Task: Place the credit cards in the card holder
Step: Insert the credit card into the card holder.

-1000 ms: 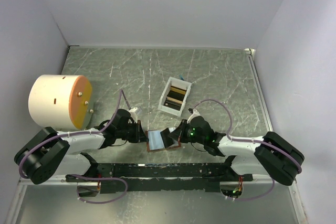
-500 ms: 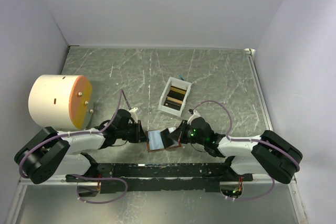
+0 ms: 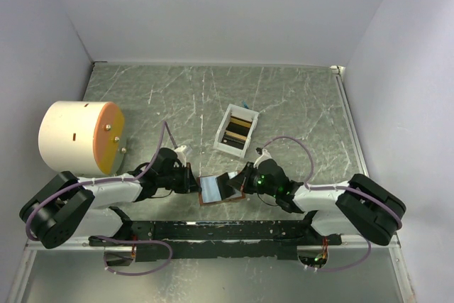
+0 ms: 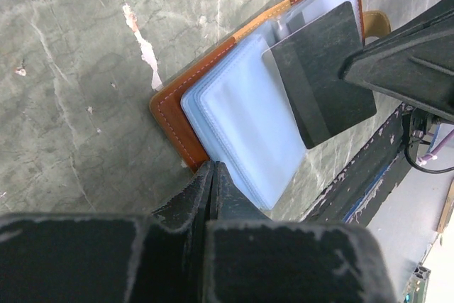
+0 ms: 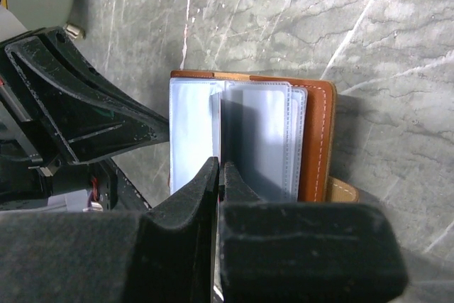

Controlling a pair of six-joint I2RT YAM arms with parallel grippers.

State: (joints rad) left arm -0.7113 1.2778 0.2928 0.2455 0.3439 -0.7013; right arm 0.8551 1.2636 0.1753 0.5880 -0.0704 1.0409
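- The grey table (image 3: 298,104) is carrying a white drum (image 3: 71,133) with an orange face at its left side; it is playing no part in this job.
- The white box (image 3: 221,130) is sitting beyond the arms near the table's middle and is holding the credit cards (image 3: 237,131) not yet moved. Dark and gold-tan stripes are showing inside, though the top view is too small for counting them.
- The card holder (image 4: 234,118) is lying open and flat at the near edge between the two grippers, with brown leather underneath and pale blue-grey pockets facing up.
- One dark card (image 4: 323,79) is being held tilted up on its edge over those pockets. Its far corner seems to be slipping under a clear pocket flap, but most of it is showing outside — so I am judging it partway in at best.
- The right gripper (image 5: 219,168) is pinching that dark card by its outer side, fingers pressed tight on it.
- The left gripper (image 4: 213,168) is sitting at the holder's opposite edge with its fingers pressed together, apparently nipping that edge to keep the holder steady.
- By my reading the task is standing early: no card is showing fully seated in the visible pockets, this one is needing to be pushed home, and the box's cards are waiting after it.
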